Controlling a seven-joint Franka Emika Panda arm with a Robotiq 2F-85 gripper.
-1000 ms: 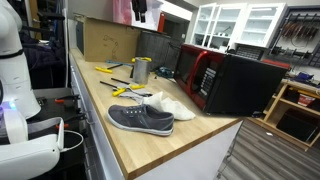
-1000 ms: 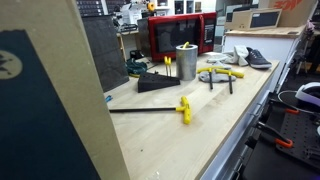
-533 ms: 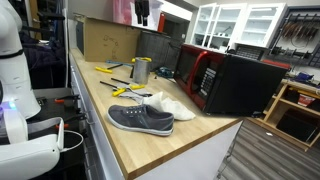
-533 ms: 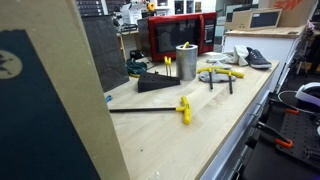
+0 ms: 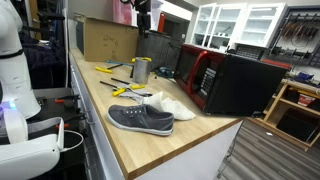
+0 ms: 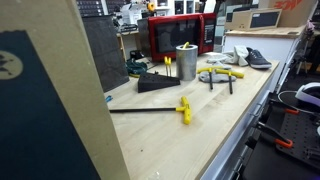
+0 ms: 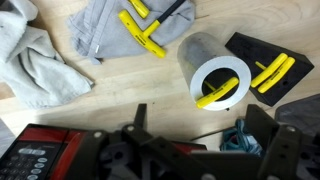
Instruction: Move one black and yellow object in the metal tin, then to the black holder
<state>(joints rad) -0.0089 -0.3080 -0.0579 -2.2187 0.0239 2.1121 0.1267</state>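
Metal tin [image 7: 218, 72] stands upright on the wooden counter [image 7: 120, 90], directly under the gripper [image 7: 195, 114], whose dark fingers are spread apart with nothing between them. One black and yellow object [image 7: 214, 98] sits inside the tin, leaning against its rim. Just beside the tin, the black holder [image 7: 248, 48] carries more yellow-handled pieces [image 7: 272, 72]. On the tin's other side a grey cloth [image 7: 100, 25] lies with another yellow tool [image 7: 143, 35] on it. A red microwave [image 7: 40, 152] sits nearby. In an exterior view, a grey shoe [image 5: 140, 119] rests farther along the counter.
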